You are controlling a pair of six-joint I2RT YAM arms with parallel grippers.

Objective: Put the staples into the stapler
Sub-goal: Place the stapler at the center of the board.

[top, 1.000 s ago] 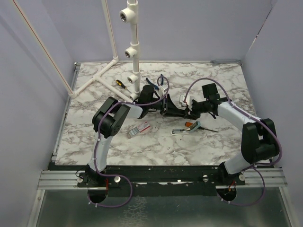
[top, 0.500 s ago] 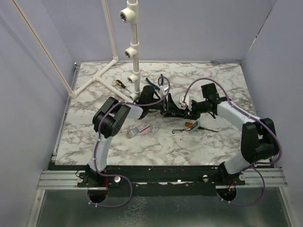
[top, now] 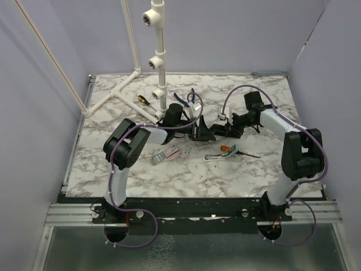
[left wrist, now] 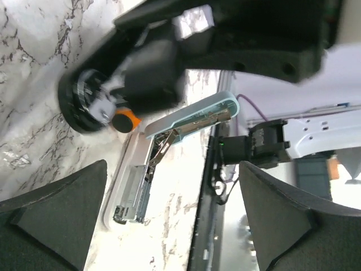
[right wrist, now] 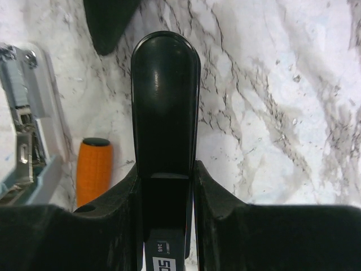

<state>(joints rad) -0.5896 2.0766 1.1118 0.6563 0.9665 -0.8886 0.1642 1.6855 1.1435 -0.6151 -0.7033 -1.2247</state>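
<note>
White staples box (top: 166, 153) lies on the marble table (top: 113, 169), at 7 o'clock from both grippers; can't make out any strips; right gripper (right wrist: 165, 176) pinches the black stapler (right wrist: 165, 101), rear end cut off; left gripper (left wrist: 172, 169) has jaws spread wide, and its view is blurry up top; compared with a second ago, the right wrist has swung toward 12 o'clock.

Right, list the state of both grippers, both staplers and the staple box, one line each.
left gripper: open, holding nothing.
right gripper: shut on the black stapler.
black stapler: clamped between the right fingers, rounded end sticking out; whether it is hinged open cannot be told.
teal stapler: hinged open, lying on the table.
staple box: flat on the table, apart from both grippers; open or shut is unclear.
</note>
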